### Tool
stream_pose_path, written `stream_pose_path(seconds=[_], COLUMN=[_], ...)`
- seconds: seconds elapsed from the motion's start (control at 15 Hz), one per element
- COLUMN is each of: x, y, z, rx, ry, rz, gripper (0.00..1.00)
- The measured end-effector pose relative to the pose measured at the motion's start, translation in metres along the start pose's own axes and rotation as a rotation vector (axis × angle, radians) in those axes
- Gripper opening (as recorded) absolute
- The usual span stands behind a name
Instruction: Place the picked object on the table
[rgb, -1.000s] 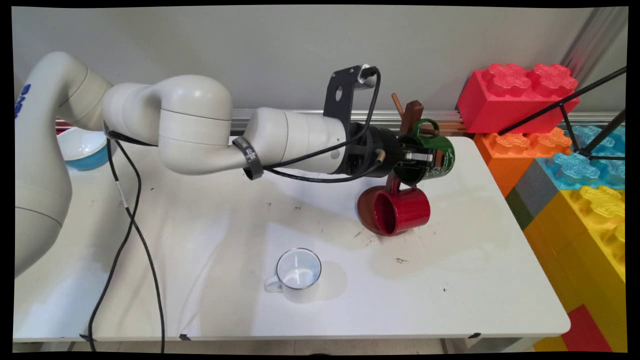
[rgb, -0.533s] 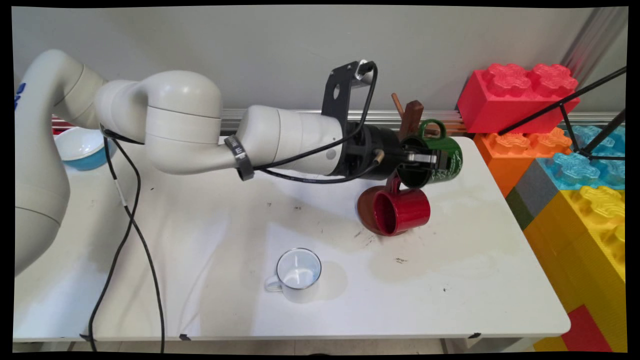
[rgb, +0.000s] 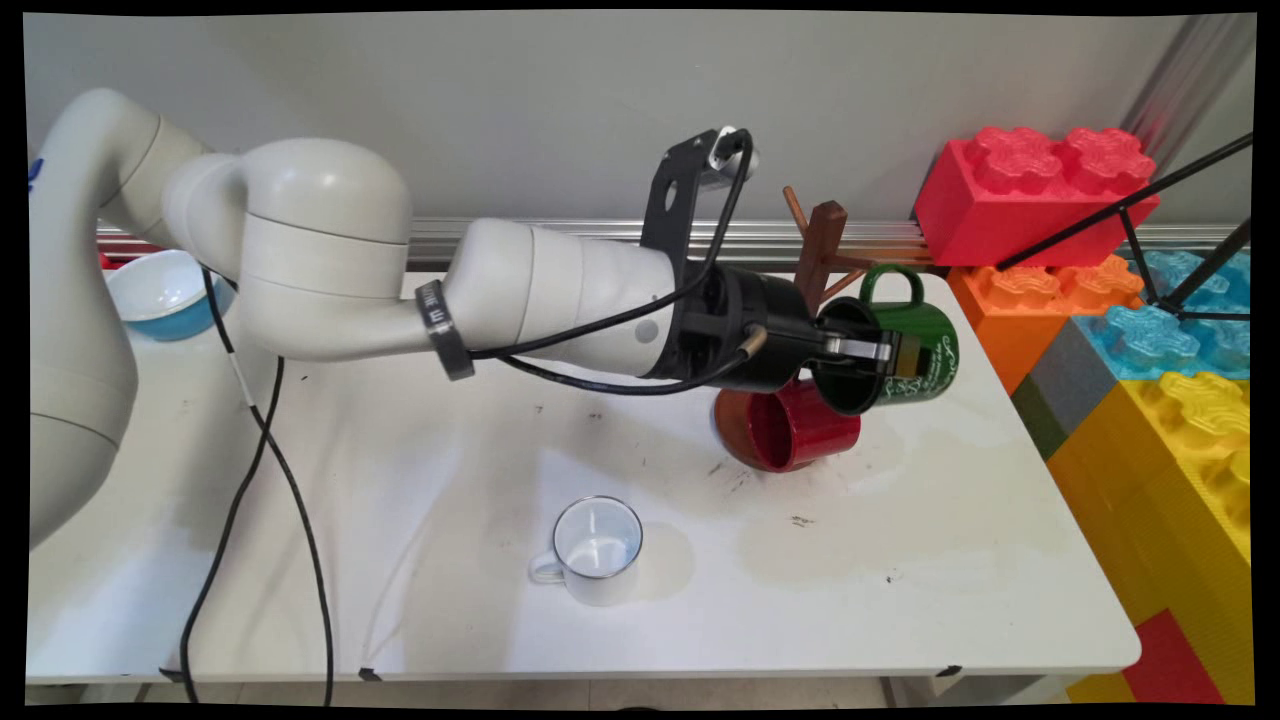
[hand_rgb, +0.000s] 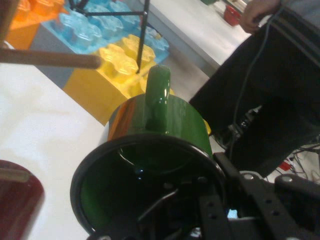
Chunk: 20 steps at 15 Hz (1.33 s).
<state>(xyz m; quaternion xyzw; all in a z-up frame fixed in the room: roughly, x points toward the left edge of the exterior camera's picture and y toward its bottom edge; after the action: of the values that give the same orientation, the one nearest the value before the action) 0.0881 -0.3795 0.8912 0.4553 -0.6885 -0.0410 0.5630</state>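
Green glazed mug (rgb: 895, 345) pinched at its rim wall by the gripper (rgb: 880, 352), one finger inside, held sideways in the air; looks stiff, slick, breakable. Red mug (rgb: 795, 432) hangs just below; wooden rack (rgb: 822, 250) behind.

A robotics lab: a plain white tabletop (rgb: 950, 600) against a bare grey wall (rgb: 500, 100), oversized red, orange, blue and yellow plastic building bricks (rgb: 1150, 330) stacked alongside, and a black tripod (rgb: 1150, 220) leaning in.
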Motion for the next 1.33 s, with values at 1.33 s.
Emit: stream_pose_path(seconds=[1.33], x=[0.029], y=[-0.005], z=[-0.084], rx=[0.125], ry=[-0.241], rz=[0.289], gripper=[0.0])
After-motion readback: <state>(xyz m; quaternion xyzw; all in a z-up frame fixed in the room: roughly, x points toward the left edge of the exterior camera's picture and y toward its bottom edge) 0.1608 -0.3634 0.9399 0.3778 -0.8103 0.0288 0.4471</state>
